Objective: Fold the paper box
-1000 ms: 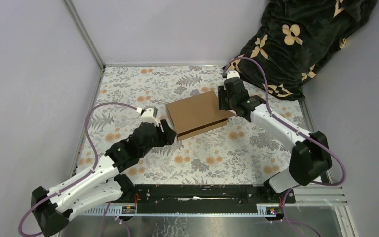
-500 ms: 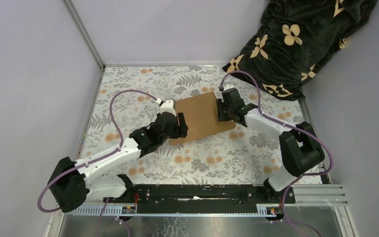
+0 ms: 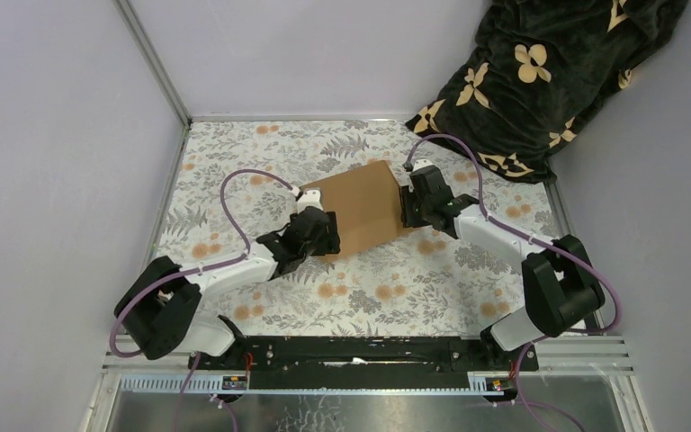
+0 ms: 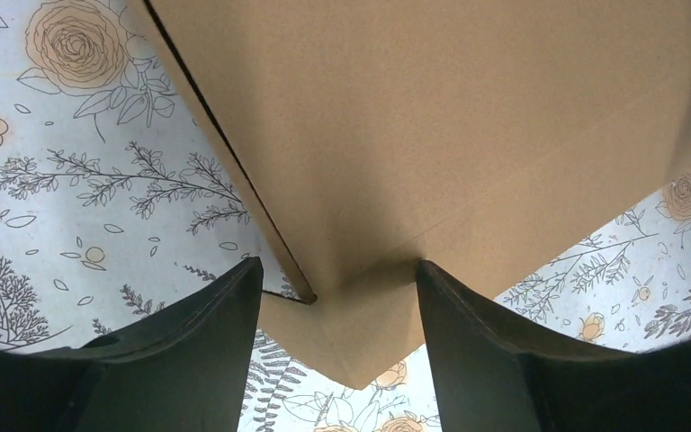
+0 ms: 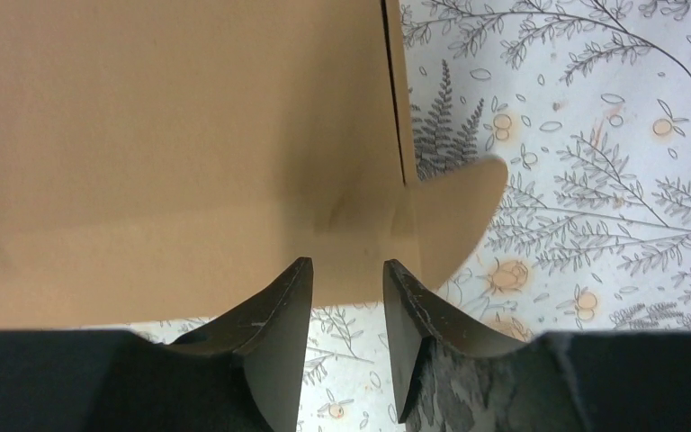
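Observation:
The paper box [image 3: 364, 202] is plain brown cardboard, lying closed and flat on the floral cloth mid-table. My left gripper [image 3: 328, 232] is at its near-left corner. In the left wrist view the jaws [image 4: 337, 270] are wide open, with the box's corner [image 4: 360, 333] between them and the box [image 4: 432, 117] filling the view above. My right gripper [image 3: 408, 209] is at the box's right edge. In the right wrist view [image 5: 344, 268] its jaws stand a narrow gap apart, tips against the box wall [image 5: 162, 135]. A rounded tab [image 5: 463, 211] sticks out beside them.
A dark blanket with tan flowers [image 3: 549, 72] is heaped at the back right corner. Grey walls and a metal post [image 3: 157, 72] close the left and back sides. The arm rail [image 3: 369, 355] runs along the near edge.
My left arm has reached forward and right to the box's near-left corner. The box's front gap has closed and it lies flatter. My right gripper has shifted slightly nearer along the right edge.

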### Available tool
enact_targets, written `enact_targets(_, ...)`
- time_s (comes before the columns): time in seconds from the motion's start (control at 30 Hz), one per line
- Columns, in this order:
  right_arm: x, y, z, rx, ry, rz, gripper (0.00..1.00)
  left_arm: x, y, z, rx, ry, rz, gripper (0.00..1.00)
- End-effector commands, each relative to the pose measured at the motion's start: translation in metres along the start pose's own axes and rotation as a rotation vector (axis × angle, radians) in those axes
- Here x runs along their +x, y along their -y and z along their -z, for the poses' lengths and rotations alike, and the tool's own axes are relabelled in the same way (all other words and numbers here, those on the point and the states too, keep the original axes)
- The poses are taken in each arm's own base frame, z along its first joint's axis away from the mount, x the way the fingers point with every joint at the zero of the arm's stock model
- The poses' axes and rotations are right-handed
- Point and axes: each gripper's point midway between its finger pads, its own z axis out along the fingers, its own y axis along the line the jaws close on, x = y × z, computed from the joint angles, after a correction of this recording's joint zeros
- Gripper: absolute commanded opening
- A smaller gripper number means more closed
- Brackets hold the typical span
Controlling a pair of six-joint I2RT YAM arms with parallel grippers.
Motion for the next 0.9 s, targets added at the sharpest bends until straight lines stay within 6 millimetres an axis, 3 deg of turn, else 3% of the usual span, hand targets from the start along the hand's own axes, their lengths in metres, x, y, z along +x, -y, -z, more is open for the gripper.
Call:
enact_targets(0.0,-0.006,-0.002,0.023,-0.018,0.022,0.001,0.43,-0.011,0.002,0.003,0.009,0.012,0.010,0.69)
enact_targets(0.2,-0.031,-0.004,0.034,-0.017,0.086,0.024,0.46,-0.048,0.014,0.032,0.043,0.069,-0.013,0.71)
enact_targets(0.4,-0.059,-0.006,0.015,-0.008,0.126,0.084,0.48,-0.066,0.013,0.045,0.051,0.094,-0.009,0.73)
enact_targets(0.63,-0.063,-0.006,-0.022,-0.031,0.094,0.095,0.48,-0.046,-0.010,0.013,-0.011,0.051,-0.002,0.66)
enact_targets(0.87,-0.031,0.009,-0.050,-0.004,-0.001,0.068,0.46,-0.018,-0.017,-0.020,-0.023,-0.033,-0.003,0.61)
